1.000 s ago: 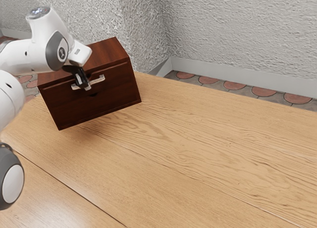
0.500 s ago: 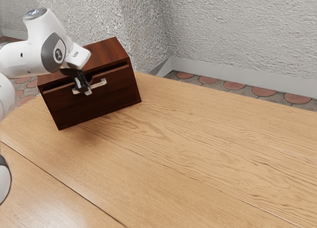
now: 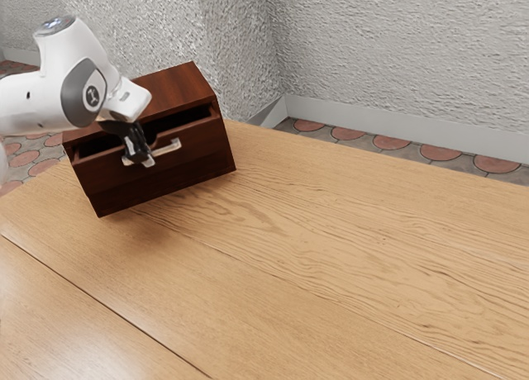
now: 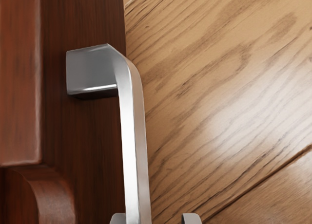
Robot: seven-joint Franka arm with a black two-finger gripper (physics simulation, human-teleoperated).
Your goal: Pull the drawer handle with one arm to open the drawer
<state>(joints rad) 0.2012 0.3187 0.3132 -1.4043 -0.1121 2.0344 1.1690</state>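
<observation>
Exterior view: handle (image 3: 159, 147) inside claw (image 3: 140, 157)

— What sits closest to the hand?
— A silver handle (image 4: 131, 136). Its bar runs from a square post (image 4: 90, 70) fixed on the dark red-brown drawer front (image 4: 78, 146).
— And the fingertips (image 4: 191, 218)?
— Two grey tips: one is right against the bar, the other stands apart from it.
— Beyond them?
— The light oak table (image 4: 219, 78), with a plank seam (image 4: 263, 177) crossing it.
</observation>
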